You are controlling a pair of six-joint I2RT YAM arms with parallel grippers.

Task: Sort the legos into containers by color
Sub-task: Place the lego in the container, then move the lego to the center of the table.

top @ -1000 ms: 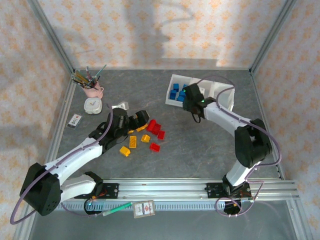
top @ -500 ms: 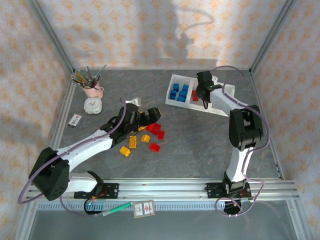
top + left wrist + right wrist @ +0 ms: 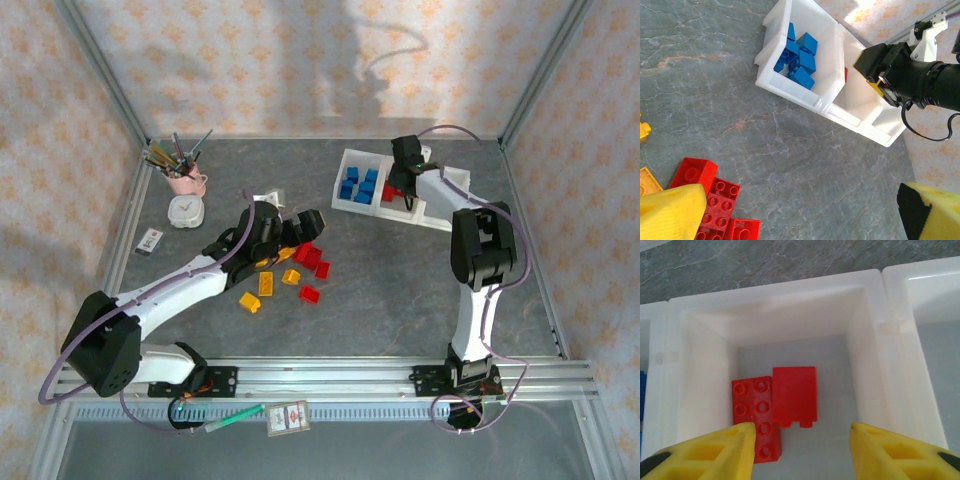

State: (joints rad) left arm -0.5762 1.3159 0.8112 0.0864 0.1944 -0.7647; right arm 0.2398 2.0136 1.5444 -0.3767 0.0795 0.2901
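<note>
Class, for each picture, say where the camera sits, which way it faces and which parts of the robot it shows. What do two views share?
Top external: above and behind the bases, looking down on the table; both arms, left end effector near loose red legos, right end effector at the tray.
Left wrist: mounted above its yellow fingers, at the bottom corners, looking across at the tray.
Right wrist: straight down into the middle compartment; its fingertips below.
Shared: blue legos, top and left wrist.
</note>
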